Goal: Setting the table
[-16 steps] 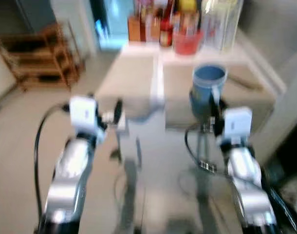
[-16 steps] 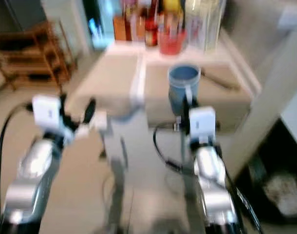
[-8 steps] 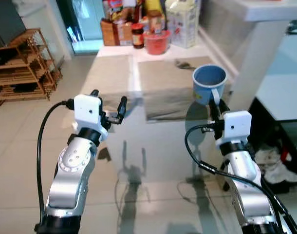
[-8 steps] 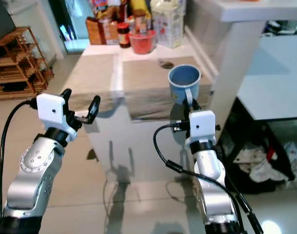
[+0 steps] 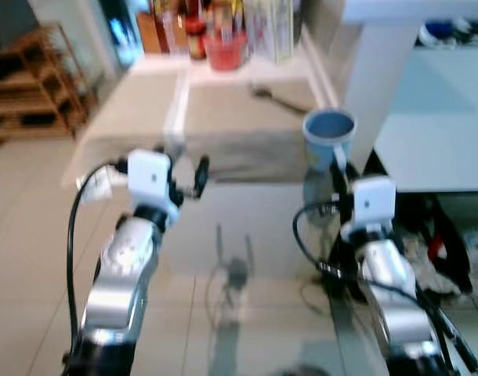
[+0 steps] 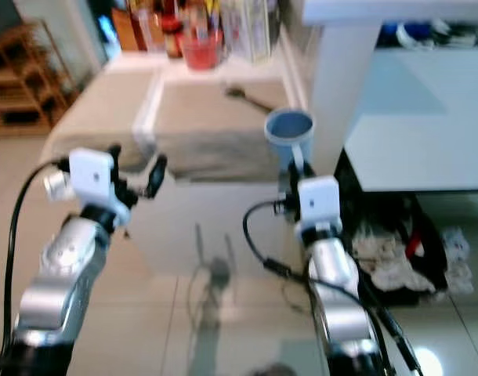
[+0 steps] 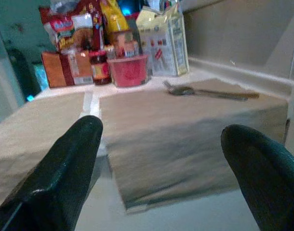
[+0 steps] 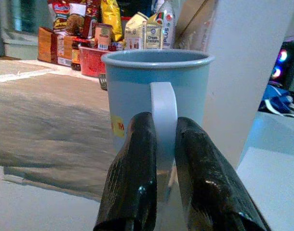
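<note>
Blue and upright, the mug (image 8: 156, 106) is pinched by its pale handle between the two black fingers (image 8: 132, 187) of the right hand (image 8: 162, 144); the right wrist view makes that grip plain, along with a small yellow mark on the mug's side, while the head views give a blurred sight of it held beside the white pillar (image 5: 380, 86). The left wrist view looks between the left hand's (image 7: 161, 159) widely spread fingers (image 7: 60, 178), which hold nothing, and picks out a spoon (image 7: 205, 92) lying on the far placemat, a detail that is only a dark smear from the head. Going left to right across the room: a wooden rack (image 5: 35, 86) stands on the tiled floor (image 5: 27, 258), then comes the white-topped bench (image 5: 247, 227) with two beige placemats (image 5: 239, 129) side by side, and beyond the pillar a pale lower surface (image 5: 435, 141). At the bench's far end sit a red bowl (image 7: 129, 70), a jar (image 7: 100, 67), snack packets (image 7: 65, 43) and cartons (image 7: 161, 43).
</note>
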`<state>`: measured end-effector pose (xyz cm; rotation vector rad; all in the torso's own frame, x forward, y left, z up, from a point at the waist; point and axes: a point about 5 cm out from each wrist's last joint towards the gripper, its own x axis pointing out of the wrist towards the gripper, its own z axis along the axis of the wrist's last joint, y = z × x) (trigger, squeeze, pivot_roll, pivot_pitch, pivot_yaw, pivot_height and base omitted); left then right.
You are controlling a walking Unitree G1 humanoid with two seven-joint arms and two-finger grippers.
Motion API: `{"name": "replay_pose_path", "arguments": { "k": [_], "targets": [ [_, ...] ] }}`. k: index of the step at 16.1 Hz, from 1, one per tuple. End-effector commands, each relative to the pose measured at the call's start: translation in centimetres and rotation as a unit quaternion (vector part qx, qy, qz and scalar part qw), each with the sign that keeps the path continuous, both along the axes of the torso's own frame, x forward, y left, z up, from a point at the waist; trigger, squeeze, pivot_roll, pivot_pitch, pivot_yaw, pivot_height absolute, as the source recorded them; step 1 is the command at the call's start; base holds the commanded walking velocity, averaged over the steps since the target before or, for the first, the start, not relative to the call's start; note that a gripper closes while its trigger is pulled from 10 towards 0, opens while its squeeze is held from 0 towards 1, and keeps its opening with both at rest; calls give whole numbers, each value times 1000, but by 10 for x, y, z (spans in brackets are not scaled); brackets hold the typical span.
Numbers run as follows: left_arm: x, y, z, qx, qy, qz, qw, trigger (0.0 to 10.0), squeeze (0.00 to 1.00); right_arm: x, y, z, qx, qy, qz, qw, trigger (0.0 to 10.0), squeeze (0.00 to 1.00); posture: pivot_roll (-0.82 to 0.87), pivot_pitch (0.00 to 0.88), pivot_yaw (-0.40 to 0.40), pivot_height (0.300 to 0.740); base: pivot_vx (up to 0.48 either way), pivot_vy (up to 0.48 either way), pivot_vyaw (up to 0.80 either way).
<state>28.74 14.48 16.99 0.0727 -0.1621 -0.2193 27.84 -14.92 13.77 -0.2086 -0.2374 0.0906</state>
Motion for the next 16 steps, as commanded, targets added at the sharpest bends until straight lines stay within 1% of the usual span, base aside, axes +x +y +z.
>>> {"name": "replay_pose_path", "arguments": {
  "k": [1, 6, 11, 13, 16],
  "targets": [
    [1, -2, 0, 4, 1, 2, 1000, 10000, 0, 1, -3, 2, -6, -2, -3, 1000, 0, 0, -132, 0, 82, 740, 0, -431, 0],
    [2, -7, 1, 6, -4, -12, 1000, 10000, 0, 3, -2, 2, -7, -4, -1, 1000, 0, 0, -135, 0, 87, 740, 0, -428, 0],
    [6, -7, 1, 11, -2, -20, 1000, 10000, 0, 3, -1, 1, -6, -6, -4, 1000, 0, 0, -140, 0, 99, 740, 0, -428, 0],
    [9, -5, -1, 8, 5, -16, 1000, 10000, 0, 3, 0, 1, -6, -6, -3, 1000, 0, 0, -142, 0, 101, 740, 240, -412, 0],
    [11, -5, -3, 17, 8, -17, 1000, 10000, 0, 3, -1, 0, -7, -6, -3, 1000, 0, 0, -147, 0, 105, 740, 245, -409, 0]
  ]
}}
